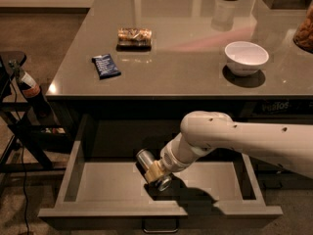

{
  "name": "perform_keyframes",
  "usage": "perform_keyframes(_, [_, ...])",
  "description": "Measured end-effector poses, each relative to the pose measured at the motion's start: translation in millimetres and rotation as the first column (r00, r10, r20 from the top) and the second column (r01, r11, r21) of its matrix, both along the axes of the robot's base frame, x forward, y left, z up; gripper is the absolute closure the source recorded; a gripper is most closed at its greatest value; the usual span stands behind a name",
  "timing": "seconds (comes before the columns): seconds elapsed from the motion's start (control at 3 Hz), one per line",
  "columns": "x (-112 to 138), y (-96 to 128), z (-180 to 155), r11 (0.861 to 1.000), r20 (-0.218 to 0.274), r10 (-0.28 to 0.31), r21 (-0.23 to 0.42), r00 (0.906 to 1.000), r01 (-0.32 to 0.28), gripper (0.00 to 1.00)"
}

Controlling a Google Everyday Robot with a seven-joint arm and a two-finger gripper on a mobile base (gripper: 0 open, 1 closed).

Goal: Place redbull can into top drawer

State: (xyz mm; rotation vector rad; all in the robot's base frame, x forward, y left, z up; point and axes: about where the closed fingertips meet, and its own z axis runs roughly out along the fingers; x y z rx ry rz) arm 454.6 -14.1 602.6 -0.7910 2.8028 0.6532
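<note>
**Step in hand: setting the can down in the drawer.**

1. The end effector (pixel 155 172) is inside the open drawer (pixel 112 210), just left of its middle and low over its floor. Its fingers are opening around the middle of the can (pixel 145 157).
2. The can lies tilted between them. One shiny end points toward the drawer's back left and the other toward its front. I cannot tell whether it touches the drawer floor.
3. The arm (pixel 244 138) comes in from the drawer's right side, passing over its right wall.

**How I would carry it out**

- I would lower until the can bears on the drawer floor and only then part the fingers fully. The can is round and smooth and will likely roll if dropped.
- I would lift straight up before pulling back, keeping clear of the drawer's front panel and the worktop (pixel 186 67) edge above its rear.

**Surface and room**

- The worktop above the drawer is glossy and grey-brown.
- A white bowl (pixel 246 58) sits above the drawer's right end.
- A dark-blue wrapper (pixel 106 65) and a snack bar (pixel 134 36) lie above its left part, the bar farther back.
- A dark stand holding a bottle (pixel 28 83) is left of the drawer.
- The lighting is dim.
</note>
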Motion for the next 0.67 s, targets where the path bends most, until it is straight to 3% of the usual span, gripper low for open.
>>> perform_keyframes(0.33, [0.0, 0.0, 0.0, 1.0, 0.0, 0.0, 0.0, 1.0, 0.0, 0.0])
perform_keyframes(0.67, [0.0, 0.0, 0.0, 1.0, 0.0, 0.0, 0.0, 1.0, 0.0, 0.0])
